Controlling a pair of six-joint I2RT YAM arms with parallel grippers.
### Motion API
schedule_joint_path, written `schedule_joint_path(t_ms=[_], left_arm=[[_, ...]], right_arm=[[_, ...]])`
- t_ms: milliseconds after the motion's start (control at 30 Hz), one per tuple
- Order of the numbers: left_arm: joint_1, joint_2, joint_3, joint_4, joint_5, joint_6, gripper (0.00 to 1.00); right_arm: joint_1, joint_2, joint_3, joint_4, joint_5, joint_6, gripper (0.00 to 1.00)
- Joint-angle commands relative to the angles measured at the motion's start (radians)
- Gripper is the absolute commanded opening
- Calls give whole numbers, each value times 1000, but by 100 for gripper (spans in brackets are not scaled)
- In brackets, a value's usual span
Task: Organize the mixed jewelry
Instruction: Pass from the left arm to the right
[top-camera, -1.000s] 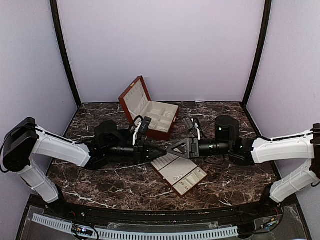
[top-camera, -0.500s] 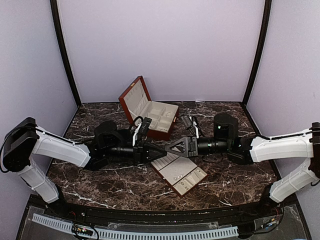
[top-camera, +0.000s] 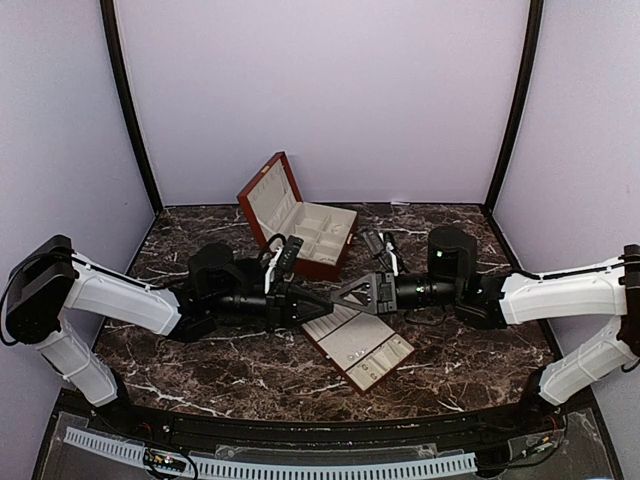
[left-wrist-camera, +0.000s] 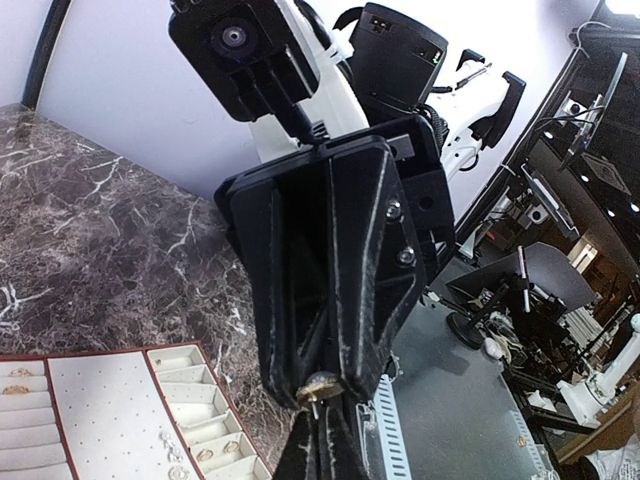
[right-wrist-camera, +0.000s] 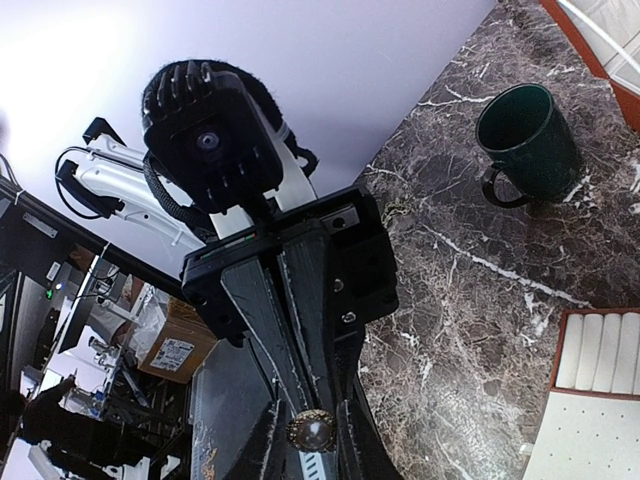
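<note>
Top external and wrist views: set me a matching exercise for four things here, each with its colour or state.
1 mug
2 box
3 tray
4 stud

a red-brown, lid open
b tiny, held off the table
c dark green, upright
d cream, flat, slotted

Pairs: 1-c, 2-a, 3-d, 4-b

Soft even light, sharp, mild wrist-view distortion

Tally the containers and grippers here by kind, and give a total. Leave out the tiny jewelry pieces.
Red-brown box: 1
Cream slotted tray: 1
Dark green cup: 1
Grippers: 2 (left gripper, right gripper)
Total: 5
</note>
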Motion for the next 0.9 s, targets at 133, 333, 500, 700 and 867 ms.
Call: schedule_joint_path(t_ms=[133,333,500,700,867], left_arm=[[-8,-33,-18,21,-47,-6,0],[-7,-31,-76,151,-61,-25,0],[-14,-59,-96,166,-151,95,0],[-63,-123,-123,91,-453,375,0],[-106,-136,-148,119,-614,511,0]], right_arm=[[8,-11,10,33,1,-11,24],[12,-58,35,-99,111,-93,49],[23,-25,32,-6,70,-33,52],[43,-47,46,-47,170,-26,44],[59,-58,60,-65,242,-3,45]])
